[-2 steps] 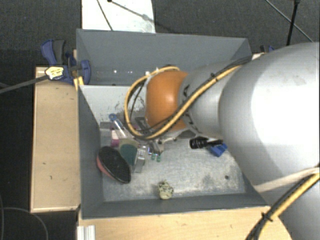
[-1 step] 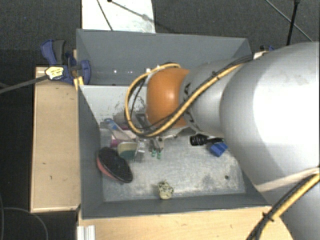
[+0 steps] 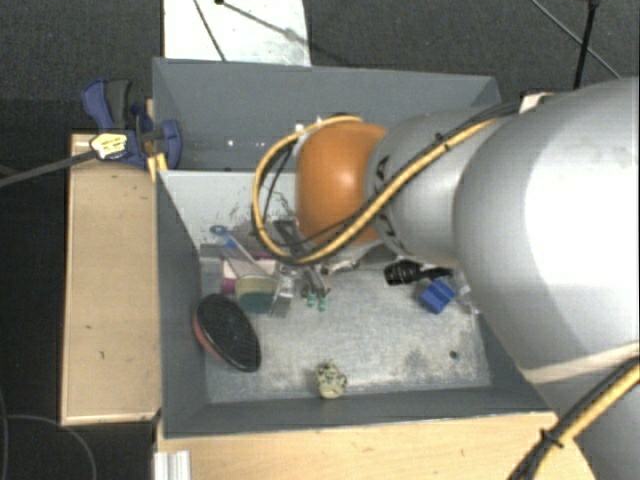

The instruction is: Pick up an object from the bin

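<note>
Camera view: the fingers point(image 3: 316, 299), nearly pressed together and empty, hang beside the heap point(image 3: 250, 280) at the left of the bin point(image 3: 182, 298).

floor: dark carpet point(image 3: 60, 28) | black cable point(image 3: 50, 166) crossing it, left | light: even

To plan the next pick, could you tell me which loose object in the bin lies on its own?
The small pale crumpled lump by the lower wall; the black oval pad and blue block lie close to other things.
</note>
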Tool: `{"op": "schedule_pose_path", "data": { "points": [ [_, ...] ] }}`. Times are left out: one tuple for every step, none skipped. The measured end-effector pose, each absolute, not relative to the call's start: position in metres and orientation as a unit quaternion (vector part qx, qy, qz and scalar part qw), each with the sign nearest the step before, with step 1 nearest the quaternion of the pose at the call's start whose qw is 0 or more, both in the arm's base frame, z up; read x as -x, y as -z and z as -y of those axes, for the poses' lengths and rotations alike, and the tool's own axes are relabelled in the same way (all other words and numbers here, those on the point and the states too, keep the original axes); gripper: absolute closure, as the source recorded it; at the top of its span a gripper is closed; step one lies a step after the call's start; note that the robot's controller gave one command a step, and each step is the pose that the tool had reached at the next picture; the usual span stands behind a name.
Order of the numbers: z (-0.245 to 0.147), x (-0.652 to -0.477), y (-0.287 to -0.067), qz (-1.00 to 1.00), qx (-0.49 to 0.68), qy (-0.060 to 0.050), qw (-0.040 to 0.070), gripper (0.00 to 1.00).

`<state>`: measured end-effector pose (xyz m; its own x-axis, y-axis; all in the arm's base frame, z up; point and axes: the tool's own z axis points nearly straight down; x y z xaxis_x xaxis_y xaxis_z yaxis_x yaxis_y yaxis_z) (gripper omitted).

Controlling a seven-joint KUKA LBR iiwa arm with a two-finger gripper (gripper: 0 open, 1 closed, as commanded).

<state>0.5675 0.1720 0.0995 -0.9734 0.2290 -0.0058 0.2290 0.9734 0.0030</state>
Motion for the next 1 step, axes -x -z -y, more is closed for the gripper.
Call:
{"op": "schedule_pose_path", "data": {
  "points": [
    [-0.1723, -0.5698, -0.1775, -0.994, -0.113, -0.002, 0.004, 1.00]
  ]
}}
